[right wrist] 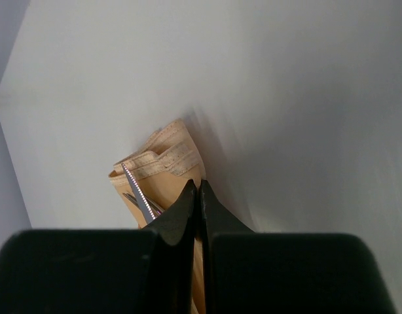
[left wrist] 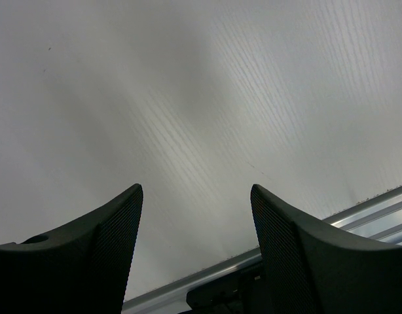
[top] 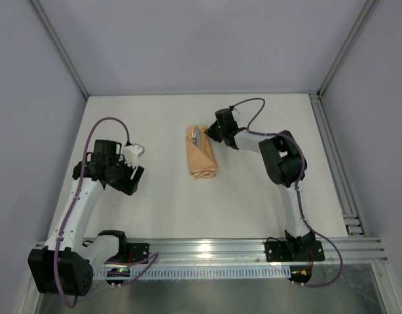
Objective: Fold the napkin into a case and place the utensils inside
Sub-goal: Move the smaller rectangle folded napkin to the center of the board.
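The case (top: 202,156) lay lengthwise, running away from the arms. The utensils (right wrist: 139,196) showed at its far mouth beside the right gripper (right wrist: 198,186), pinched closed and empty. The left gripper (left wrist: 196,190) gaped, well apart.

Around the case (top: 202,156) we find bare worktop (top: 253,209) at 6 and 9 o'clock. At 1 o'clock the right tool (right wrist: 200,186), pinched shut, crowds its far end, its arm (top: 279,160) barring 3. The left tool (left wrist: 196,193), jaws apart, hangs well off at 9. Walls (top: 31,98) close 9, 12 and 3; a rail (top: 207,248) edges 6.
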`<state>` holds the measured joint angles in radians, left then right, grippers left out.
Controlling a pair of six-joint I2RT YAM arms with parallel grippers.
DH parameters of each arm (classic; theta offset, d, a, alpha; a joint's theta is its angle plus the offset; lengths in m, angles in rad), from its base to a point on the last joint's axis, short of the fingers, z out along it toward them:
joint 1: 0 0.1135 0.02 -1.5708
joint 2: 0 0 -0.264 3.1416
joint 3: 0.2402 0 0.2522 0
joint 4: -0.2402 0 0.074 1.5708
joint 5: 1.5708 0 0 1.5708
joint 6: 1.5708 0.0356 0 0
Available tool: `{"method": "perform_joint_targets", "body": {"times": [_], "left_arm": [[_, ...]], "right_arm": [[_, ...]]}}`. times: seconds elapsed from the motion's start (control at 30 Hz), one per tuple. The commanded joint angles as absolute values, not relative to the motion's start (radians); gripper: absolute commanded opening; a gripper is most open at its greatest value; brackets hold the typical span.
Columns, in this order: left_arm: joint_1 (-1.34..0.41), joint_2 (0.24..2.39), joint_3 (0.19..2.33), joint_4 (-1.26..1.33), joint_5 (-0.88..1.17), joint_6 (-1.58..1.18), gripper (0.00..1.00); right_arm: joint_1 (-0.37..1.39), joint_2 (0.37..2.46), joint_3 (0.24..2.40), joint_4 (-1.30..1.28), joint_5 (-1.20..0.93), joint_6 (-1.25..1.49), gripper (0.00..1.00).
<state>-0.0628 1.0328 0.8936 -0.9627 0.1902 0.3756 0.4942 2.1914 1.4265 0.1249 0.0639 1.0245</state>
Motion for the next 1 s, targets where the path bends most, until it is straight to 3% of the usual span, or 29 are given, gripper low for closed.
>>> {"method": "perform_joint_targets", "body": {"times": [0.0, 0.17, 0.3, 0.37, 0.6, 0.77, 0.87, 0.9, 0.97], "left_arm": [[-0.055, 1.017, 0.905, -0.954, 0.181, 0.387, 0.69], [-0.052, 1.017, 0.905, -0.953, 0.179, 0.388, 0.69], [-0.054, 1.017, 0.908, -0.954, 0.179, 0.388, 0.69], [-0.052, 1.012, 0.908, -0.957, 0.179, 0.388, 0.69], [-0.048, 1.0, 0.908, -0.962, 0.178, 0.387, 0.69], [-0.038, 0.98, 0.9, -0.962, 0.176, 0.388, 0.69], [-0.034, 0.97, 0.899, -0.962, 0.176, 0.388, 0.69], [-0.034, 0.969, 0.9, -0.963, 0.178, 0.388, 0.69], [-0.032, 0.971, 0.902, -0.963, 0.181, 0.388, 0.69]], "right_arm": [[0.483, 2.253, 1.566, 0.147, 0.095, 1.04, 0.03], [0.483, 2.359, 1.716, 0.077, 0.032, 0.996, 0.07], [0.482, 2.362, 1.732, 0.057, 0.015, 0.968, 0.25], [0.482, 2.311, 1.694, 0.058, 0.026, 0.939, 0.38], [0.48, 2.068, 1.589, 0.011, 0.153, 0.726, 0.5], [0.511, 1.864, 1.364, 0.043, 0.117, 0.573, 0.48], [0.52, 1.76, 1.179, 0.11, -0.031, 0.554, 0.28], [0.522, 1.743, 1.133, 0.148, -0.087, 0.56, 0.13], [0.529, 1.733, 1.051, 0.265, -0.278, 0.564, 0.04]]}}
